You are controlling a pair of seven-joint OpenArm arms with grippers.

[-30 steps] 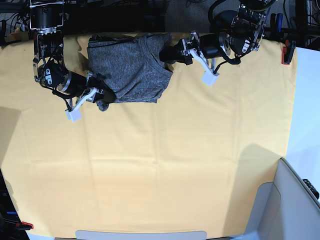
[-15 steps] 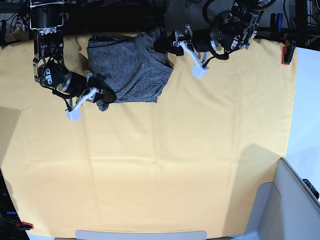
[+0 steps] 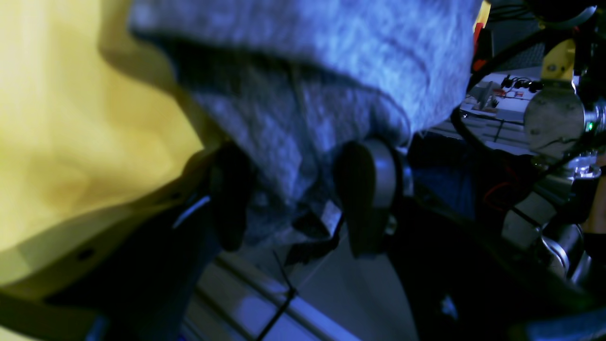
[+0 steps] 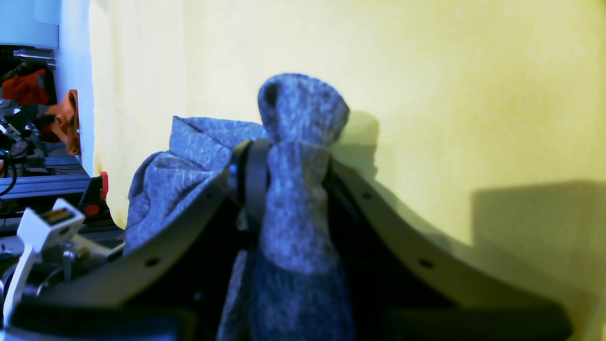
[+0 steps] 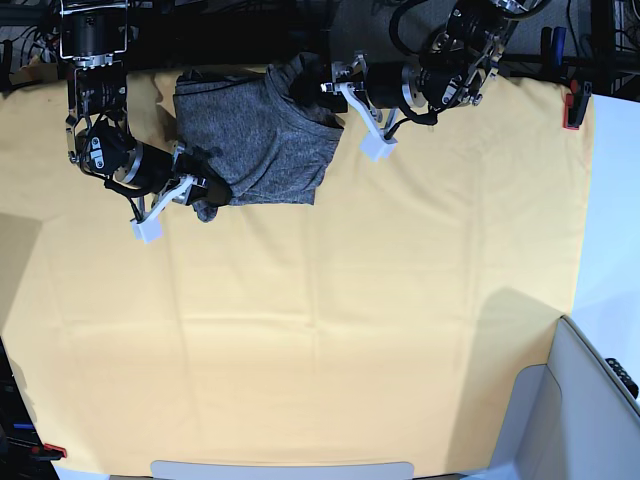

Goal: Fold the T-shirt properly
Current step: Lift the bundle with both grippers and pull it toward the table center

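The grey T-shirt [image 5: 255,135] lies partly folded at the back of the yellow table cloth [image 5: 350,330]. My right gripper [image 5: 207,198] is at its front left corner. In the right wrist view this gripper [image 4: 289,161] is shut on a bunched tuft of the T-shirt [image 4: 293,227]. My left gripper [image 5: 310,85] is at the shirt's back right edge, where the cloth is turned up. In the left wrist view its fingers [image 3: 364,199] stand wide apart, and the left gripper [image 3: 296,208] has loose folds of the T-shirt [image 3: 303,118] hanging between them.
The table's back edge, with dark frame and cables, runs just behind both arms. A red clamp [image 5: 571,108] grips the cloth at the back right. A pale grey bin or panel [image 5: 590,400] fills the front right corner.
My left arm has swung left and toward the back edge, and the shirt's back right corner has bunched up and shifted left with it. The right arm has stayed still.
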